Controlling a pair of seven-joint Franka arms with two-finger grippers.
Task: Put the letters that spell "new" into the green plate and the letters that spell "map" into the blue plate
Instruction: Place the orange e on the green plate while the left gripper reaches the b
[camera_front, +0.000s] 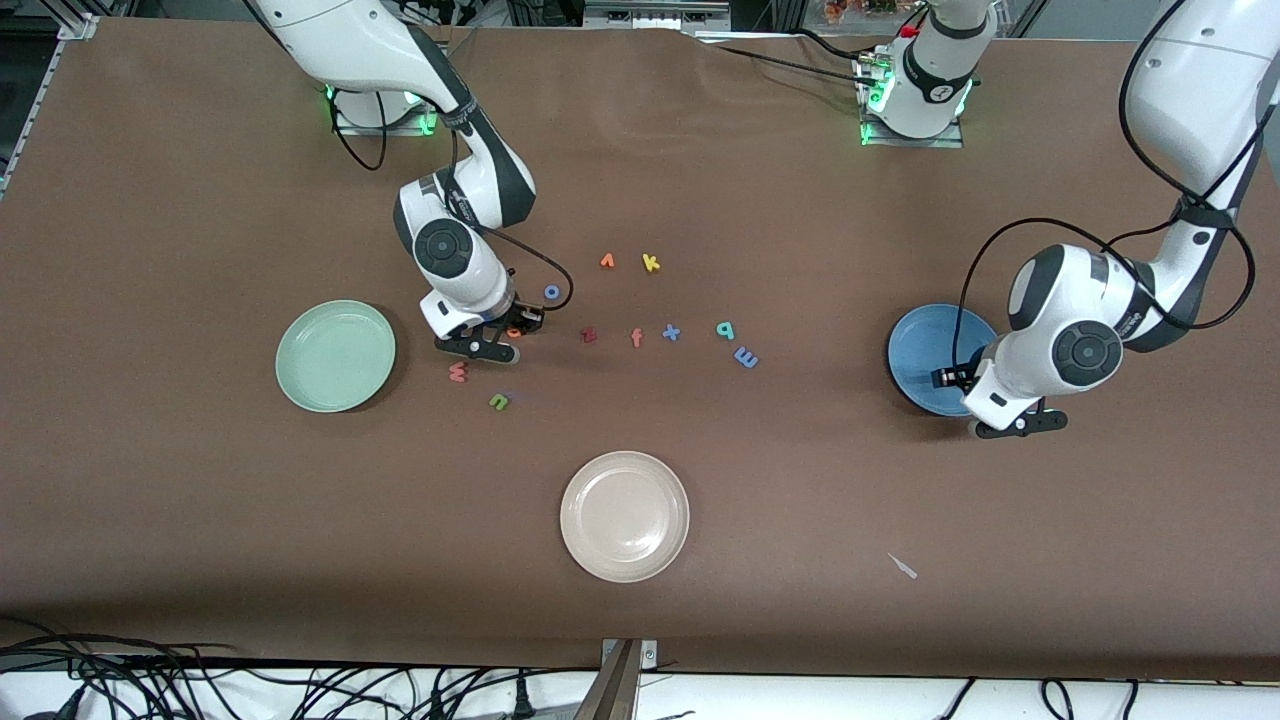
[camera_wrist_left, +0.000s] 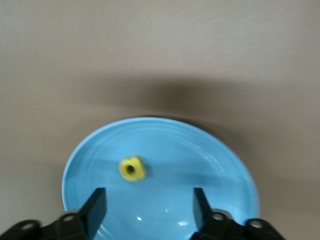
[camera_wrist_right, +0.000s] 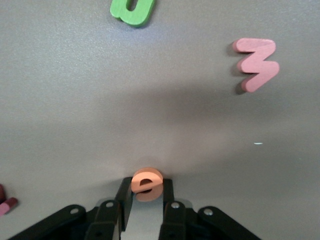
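Foam is light, but we worry little about the orange e (camera_wrist_right: 146, 184): our right gripper (camera_front: 497, 341), down at the table beside the green plate (camera_front: 336, 356), has closed on it across its middle, with the e well between the fingertips. Over the blue plate (camera_wrist_left: 210, 160), our left gripper (camera_wrist_left: 149, 205) stands open, the yellow a (camera_wrist_left: 132, 168) already in the plate.

Desk (camera_front: 200, 560): green plate (camera_front: 336, 356) toward R arm's end, blue plate (camera_front: 925, 350) toward L arm's end, third plate (camera_front: 625, 516) between them, nearer front cam. a (camera_wrist_left: 132, 168) lies in blue plate. L claw (camera_wrist_left: 149, 206) over blue plate. R claw (camera_wrist_right: 145, 197) down on desk w/ e (camera_wrist_right: 146, 183) between its fingers. w (camera_front: 458, 372) and n (camera_front: 499, 401) nearer cam than R claw, beside green plate. p (camera_front: 726, 329), m (camera_front: 746, 357) mid-desk, m just nearer cam.
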